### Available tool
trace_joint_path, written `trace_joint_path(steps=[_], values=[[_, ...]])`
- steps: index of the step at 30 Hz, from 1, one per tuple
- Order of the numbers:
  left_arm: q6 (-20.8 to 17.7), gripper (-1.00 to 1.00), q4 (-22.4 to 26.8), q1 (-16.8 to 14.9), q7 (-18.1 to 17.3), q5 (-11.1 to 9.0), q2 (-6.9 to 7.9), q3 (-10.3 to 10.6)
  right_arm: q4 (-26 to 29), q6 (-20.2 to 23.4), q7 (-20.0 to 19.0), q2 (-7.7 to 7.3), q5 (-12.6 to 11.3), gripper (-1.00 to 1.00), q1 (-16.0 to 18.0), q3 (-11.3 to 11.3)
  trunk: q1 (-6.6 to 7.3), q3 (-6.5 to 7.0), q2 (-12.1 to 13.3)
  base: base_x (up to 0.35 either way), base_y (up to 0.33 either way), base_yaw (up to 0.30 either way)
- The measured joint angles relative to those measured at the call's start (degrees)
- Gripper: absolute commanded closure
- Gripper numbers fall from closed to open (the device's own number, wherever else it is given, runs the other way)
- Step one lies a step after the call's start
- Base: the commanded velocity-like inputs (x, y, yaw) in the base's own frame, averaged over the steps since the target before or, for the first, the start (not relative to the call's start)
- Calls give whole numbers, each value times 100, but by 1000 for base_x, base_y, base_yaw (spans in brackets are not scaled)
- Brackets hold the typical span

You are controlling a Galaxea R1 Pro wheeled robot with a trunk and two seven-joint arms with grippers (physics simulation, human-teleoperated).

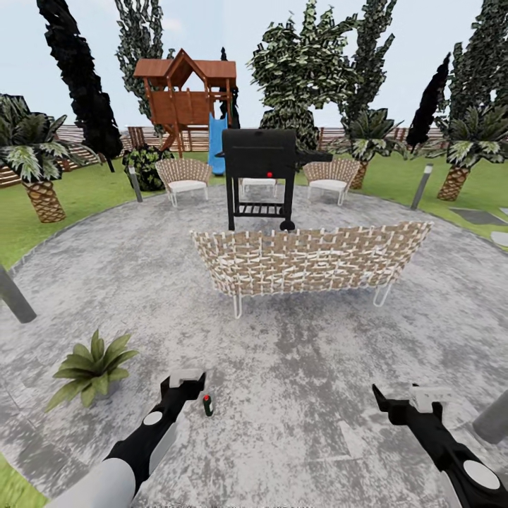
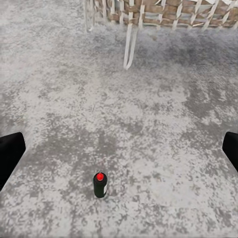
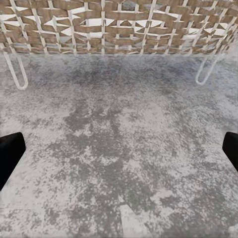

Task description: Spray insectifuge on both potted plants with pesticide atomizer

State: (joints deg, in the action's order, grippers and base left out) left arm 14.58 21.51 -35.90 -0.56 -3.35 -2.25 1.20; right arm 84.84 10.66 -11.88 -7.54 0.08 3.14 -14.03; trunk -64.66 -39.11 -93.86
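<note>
Pesticide atomizer's setting: round grey mottled paved patio [image 1: 296,367], bearing a long woven tan-and-white wicker sofa [image 1: 310,259] on white hairpin legs, with a black barbecue grill [image 1: 259,176] behind it. One small potted plant [image 1: 93,367], a low rosette of pointed green leaves, stands on the paving at the left. Left gripper [image 1: 185,384] and right gripper [image 1: 402,396], black, hover low with jaws spread wide; the slender dark green atomizer with red top [image 2: 100,184] stands upright on the paving just beside the left gripper.
</note>
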Motion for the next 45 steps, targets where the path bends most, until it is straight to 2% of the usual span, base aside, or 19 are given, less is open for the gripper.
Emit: trace_joint_path(steps=[8,23,45], values=[[0,-100,-1,-1,1,6,-1,-1,-13,0,0,21,0,-100,-1,1,-176,-211,-321,0,0,74],[8,-100,-8,5,3,8,23,-8,-20,9,0,34,-8,-100,-1,20,-505,-599,-923,0,0,-147],[2,-100,-10,8,4,9,40,-2,-1,9,0,41,0,-100,0,25,-989,-1022,-1805,0,0,-5]])
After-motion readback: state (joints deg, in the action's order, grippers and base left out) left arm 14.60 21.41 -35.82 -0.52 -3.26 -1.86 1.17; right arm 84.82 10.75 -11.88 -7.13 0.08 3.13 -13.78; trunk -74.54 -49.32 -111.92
